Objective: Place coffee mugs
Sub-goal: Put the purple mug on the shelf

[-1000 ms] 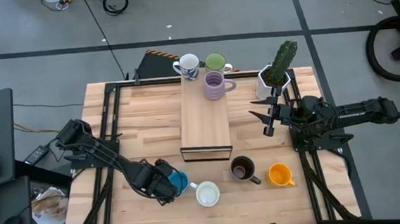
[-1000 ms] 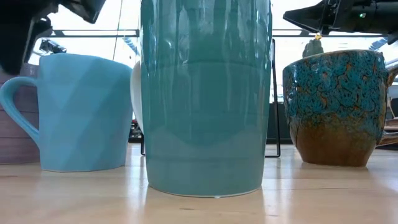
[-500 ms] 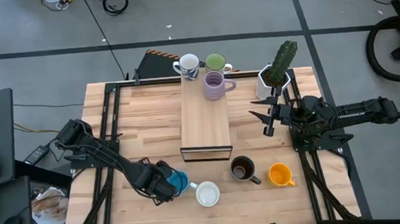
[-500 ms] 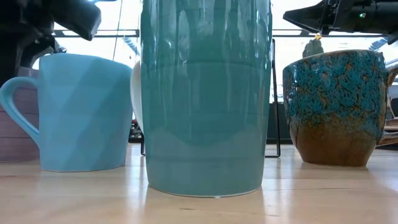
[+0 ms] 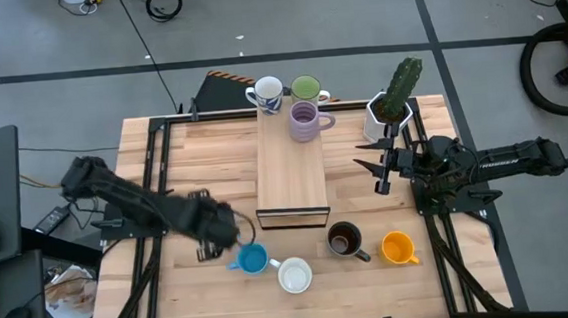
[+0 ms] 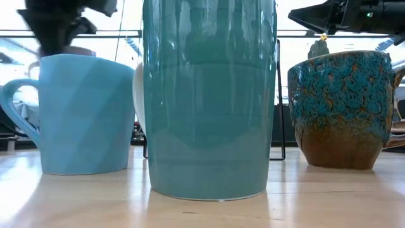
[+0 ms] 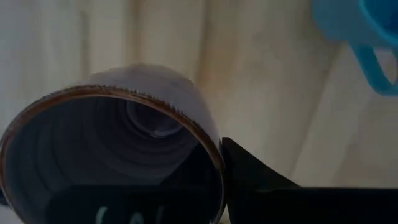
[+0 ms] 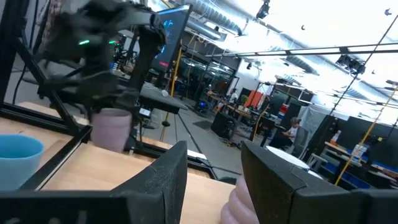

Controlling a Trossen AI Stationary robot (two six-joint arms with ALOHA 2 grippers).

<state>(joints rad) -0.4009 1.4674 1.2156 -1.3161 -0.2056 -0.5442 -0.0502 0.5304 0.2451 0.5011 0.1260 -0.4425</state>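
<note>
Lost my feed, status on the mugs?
Left gripper shut on lilac mug, lifted beside blue mug. Right gripper open, waiting by cactus pot.

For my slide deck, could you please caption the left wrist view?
Left gripper shut on the rim of a lilac mug, lifted above the table near the blue mug.

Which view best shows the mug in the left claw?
Left wrist: the lilac mug fills it, rim pinched by the left claw. Right wrist shows it far off; low, only its top; high, hardly.

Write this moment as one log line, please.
left gripper: shut on lilac mug, beside blue mug | right gripper: open, idle near cactus pot
</note>
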